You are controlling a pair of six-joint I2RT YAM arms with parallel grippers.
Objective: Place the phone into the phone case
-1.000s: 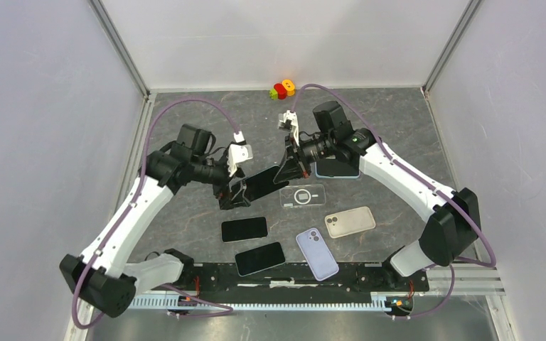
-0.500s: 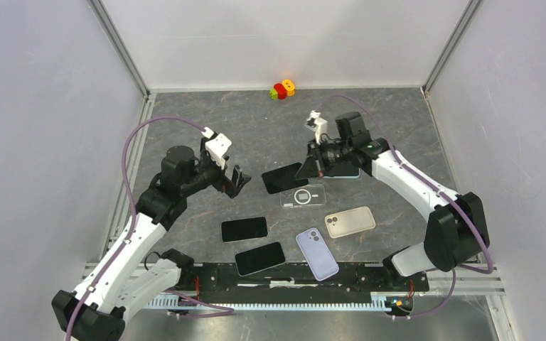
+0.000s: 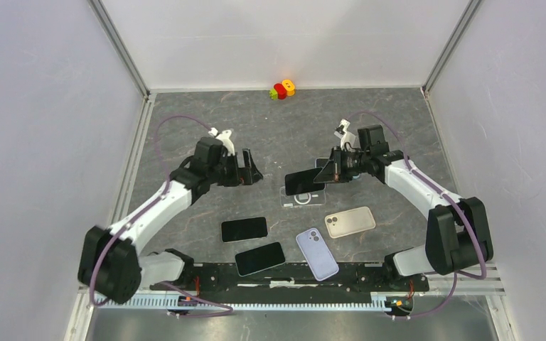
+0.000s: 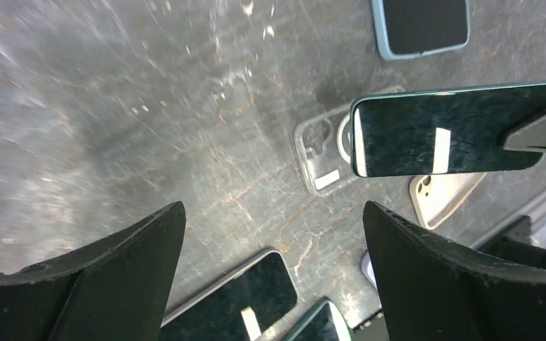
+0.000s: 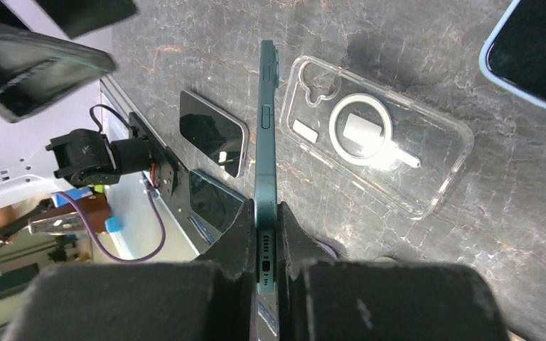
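Black glass lies nearest my bases: two spare phones [image 3: 244,229], with a lilac case [image 3: 317,253] and a beige case [image 3: 350,222] beside them, none touching the work. Beyond them the clear case [image 3: 306,200] lies flat on the table, and the teal phone [image 3: 304,181] hangs just over it, nearly flat, its screen facing up.

To seat it well, I judge I should lay it flat and match its camera end to the cut-out. One end goes under the lip first, then I press the rest down. My left could steady the rim against skidding.

My right gripper [image 5: 265,227] is pinched hard on the phone's port end, one pad on each face. My left gripper [image 4: 274,213] is spread wide, holding nothing, hovering left of the case. Farther back lie a blue-cased phone [image 4: 421,25] and a small toy [image 3: 282,89].
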